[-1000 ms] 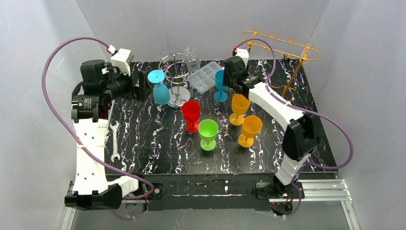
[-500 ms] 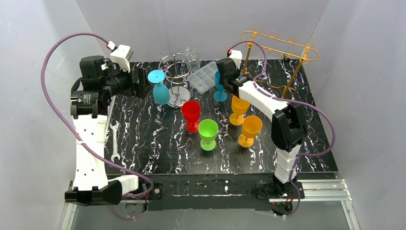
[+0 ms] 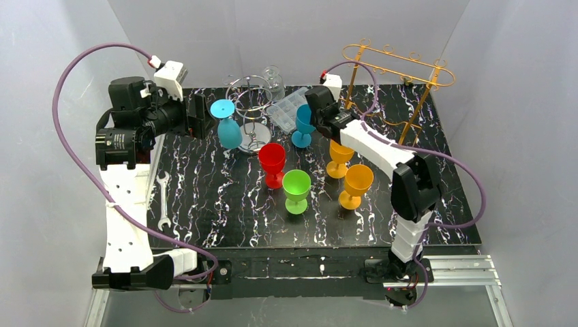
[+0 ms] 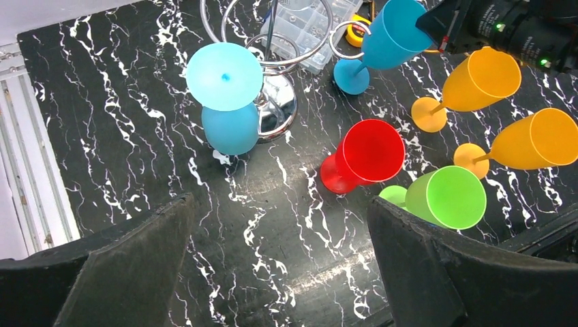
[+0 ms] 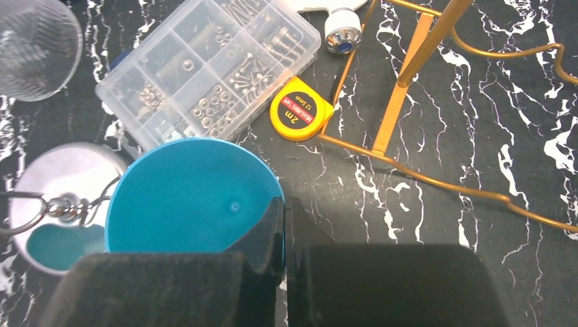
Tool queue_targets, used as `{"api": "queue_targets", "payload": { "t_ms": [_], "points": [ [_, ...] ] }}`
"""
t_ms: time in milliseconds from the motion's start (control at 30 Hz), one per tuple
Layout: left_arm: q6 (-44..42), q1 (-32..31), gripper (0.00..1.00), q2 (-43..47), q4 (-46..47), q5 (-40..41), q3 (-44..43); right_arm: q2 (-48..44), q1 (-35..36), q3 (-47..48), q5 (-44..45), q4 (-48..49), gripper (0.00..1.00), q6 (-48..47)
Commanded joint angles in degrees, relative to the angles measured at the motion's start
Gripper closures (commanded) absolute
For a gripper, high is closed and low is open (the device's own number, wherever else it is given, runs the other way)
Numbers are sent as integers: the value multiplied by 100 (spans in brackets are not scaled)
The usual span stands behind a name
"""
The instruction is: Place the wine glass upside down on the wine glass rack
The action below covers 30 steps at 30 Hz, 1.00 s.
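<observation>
While the L claw (image 3: 200, 117) hangs far-left w/ fingers wide apart, holding nothing, a light-blue glass (image 3: 230, 134) sits upside down on the chrome rack (image 4: 281, 109) just to its right. Further right, the R claw (image 5: 283, 225) is clamped on the rim of the teal wine glass (image 3: 303, 119), which tilts beside the chrome rack. The gold rack (image 5: 397, 95) stands far-right.

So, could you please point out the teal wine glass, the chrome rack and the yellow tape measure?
teal wine glass (image 5: 184, 197): right wrist view, inside of its bowl.
chrome rack (image 4: 283, 109): left wrist view, its round base.
yellow tape measure (image 5: 300, 109): right wrist view, its labelled face.
</observation>
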State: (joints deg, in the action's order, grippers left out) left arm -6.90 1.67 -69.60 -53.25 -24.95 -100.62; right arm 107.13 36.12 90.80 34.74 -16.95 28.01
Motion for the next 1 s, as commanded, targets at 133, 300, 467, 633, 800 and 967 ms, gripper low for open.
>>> {"api": "queue_targets", "payload": {
  "t_ms": [133,300,467,633,800,967],
  "points": [
    [111,19,2,87,-154,-317,-326,-1303,102,-231,73,313,99,-100],
    [250,17,2,38,-174,-667,-418,-1975,204,-392,-66,332,99,-310],
    [469,16,2,-168,-180,-1054,-660,-2658,291,-618,-424,477,99,-520],
    [960,-27,2,-427,-171,-1738,-987,-3161,434,-608,-1050,742,99,-769],
    [1166,-435,2,-648,-148,-2038,-1238,-3582,591,-616,-1717,1081,99,-805],
    [1202,-963,2,-799,-148,-2071,-1251,-3892,677,-634,-2094,1638,99,-630]
  ]
}}
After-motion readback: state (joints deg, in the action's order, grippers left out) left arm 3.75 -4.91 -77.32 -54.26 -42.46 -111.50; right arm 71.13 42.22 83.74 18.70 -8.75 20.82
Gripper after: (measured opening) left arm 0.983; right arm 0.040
